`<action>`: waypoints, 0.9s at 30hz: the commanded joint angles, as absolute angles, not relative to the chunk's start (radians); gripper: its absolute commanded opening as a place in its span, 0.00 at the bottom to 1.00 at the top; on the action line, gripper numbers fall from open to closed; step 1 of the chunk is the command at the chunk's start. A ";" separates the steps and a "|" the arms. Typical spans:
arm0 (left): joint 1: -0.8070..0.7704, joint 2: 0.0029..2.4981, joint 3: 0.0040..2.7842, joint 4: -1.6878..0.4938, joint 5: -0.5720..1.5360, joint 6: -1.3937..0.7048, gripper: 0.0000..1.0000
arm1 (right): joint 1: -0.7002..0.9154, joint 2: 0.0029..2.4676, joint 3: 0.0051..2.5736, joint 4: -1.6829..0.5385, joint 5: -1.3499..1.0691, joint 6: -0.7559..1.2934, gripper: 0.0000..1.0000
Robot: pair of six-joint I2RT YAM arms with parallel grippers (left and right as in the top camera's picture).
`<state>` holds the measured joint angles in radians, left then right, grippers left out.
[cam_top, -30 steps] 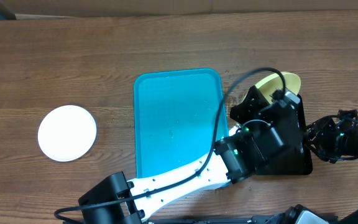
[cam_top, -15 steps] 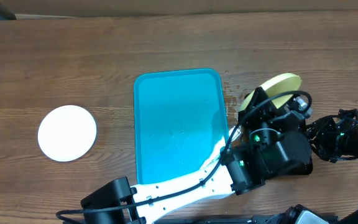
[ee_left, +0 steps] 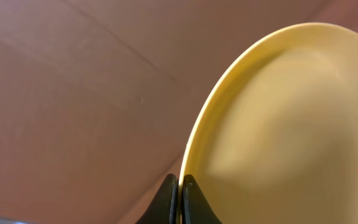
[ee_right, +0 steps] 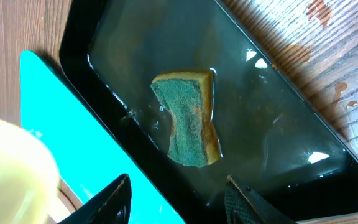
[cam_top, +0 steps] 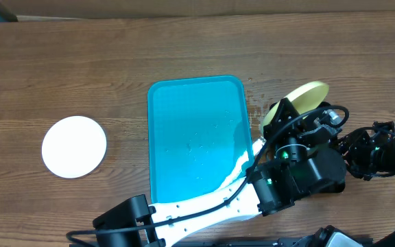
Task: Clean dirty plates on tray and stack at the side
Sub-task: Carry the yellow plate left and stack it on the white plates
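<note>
Turquoise tray (cam_top: 196, 137) lies mid-frame on the wooden counter (cam_top: 115, 62). A white plate (cam_top: 74, 146) sits flat on the counter at the left of the frame, well apart from the tray. The yellow plate (cam_top: 302, 98) is tilted up on edge just right of the tray's upper right corner, with the left claw (ee_left: 179, 194) clamped on its rim. The right claw (ee_right: 178, 202) hangs with its fingers apart, gripping nothing, above a wet black tray (ee_right: 278, 124). A green sponge (ee_right: 188, 118) lies near that tray's middle.
</note>
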<state>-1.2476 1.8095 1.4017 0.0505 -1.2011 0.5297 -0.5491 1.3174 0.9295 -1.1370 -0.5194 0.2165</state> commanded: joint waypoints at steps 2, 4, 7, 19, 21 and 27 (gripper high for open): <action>-1.230 1.819 1.416 0.090 -1.299 0.436 0.04 | -0.551 1.307 0.950 -1.137 -0.517 0.231 0.50; -1.231 1.819 1.416 0.036 -1.213 0.454 0.04 | -0.551 1.307 0.950 -1.135 -0.517 0.232 0.50; -1.209 1.819 1.416 0.063 -1.298 0.406 0.04 | -0.551 1.307 0.950 -1.144 -0.517 0.231 0.50; -1.215 1.755 1.417 -0.339 -1.180 -0.058 0.04 | -0.551 1.307 0.950 -1.154 -0.517 0.227 0.50; -1.205 1.694 1.417 -0.490 -1.133 -0.234 0.04 | -0.551 1.307 0.950 -1.154 -0.517 0.227 0.50; -1.014 1.446 1.416 -1.012 -0.820 -0.748 0.04 | -0.551 1.307 0.950 -1.147 -0.517 0.228 0.50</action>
<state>-1.1259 1.5955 1.3998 -0.9207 -0.9924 -0.3824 -0.5491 1.3174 0.9295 -1.1515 -0.5182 0.2314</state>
